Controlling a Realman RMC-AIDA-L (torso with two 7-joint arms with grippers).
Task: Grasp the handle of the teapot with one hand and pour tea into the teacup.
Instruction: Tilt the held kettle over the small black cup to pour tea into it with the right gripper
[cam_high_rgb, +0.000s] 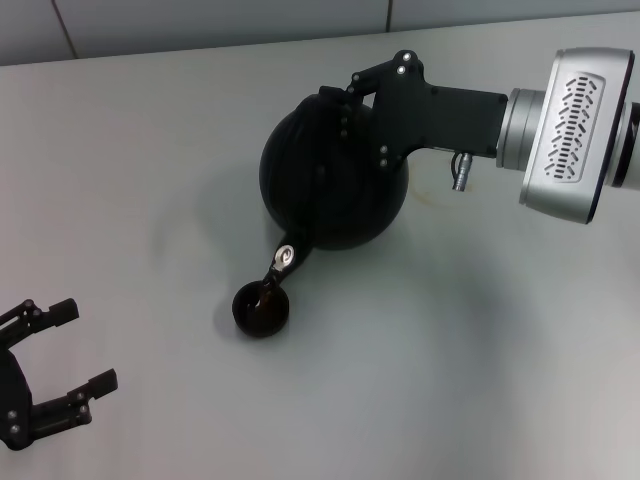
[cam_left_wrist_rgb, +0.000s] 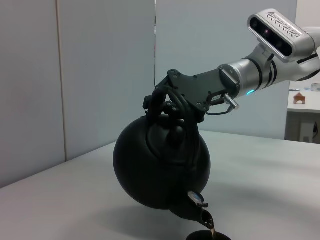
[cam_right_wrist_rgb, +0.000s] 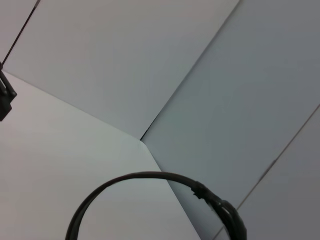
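Observation:
The black round teapot (cam_high_rgb: 335, 175) hangs above the table, tipped with its spout (cam_high_rgb: 285, 258) down over the small dark teacup (cam_high_rgb: 262, 308). My right gripper (cam_high_rgb: 338, 100) is shut on the handle (cam_left_wrist_rgb: 156, 98) at the pot's top. In the left wrist view the tilted teapot (cam_left_wrist_rgb: 160, 165) sends a thin brown stream from its spout (cam_left_wrist_rgb: 200, 201) into the teacup (cam_left_wrist_rgb: 207, 236) at the lower edge, and the right gripper (cam_left_wrist_rgb: 165, 102) clamps the handle. The right wrist view shows only the handle's arc (cam_right_wrist_rgb: 150, 176). My left gripper (cam_high_rgb: 85, 345) rests open at the near left, holding nothing.
The grey table (cam_high_rgb: 480, 380) spreads all around the pot and cup. Pale wall panels (cam_left_wrist_rgb: 100, 75) stand behind its far edge. A white shelf with small items (cam_left_wrist_rgb: 300, 100) shows far off in the left wrist view.

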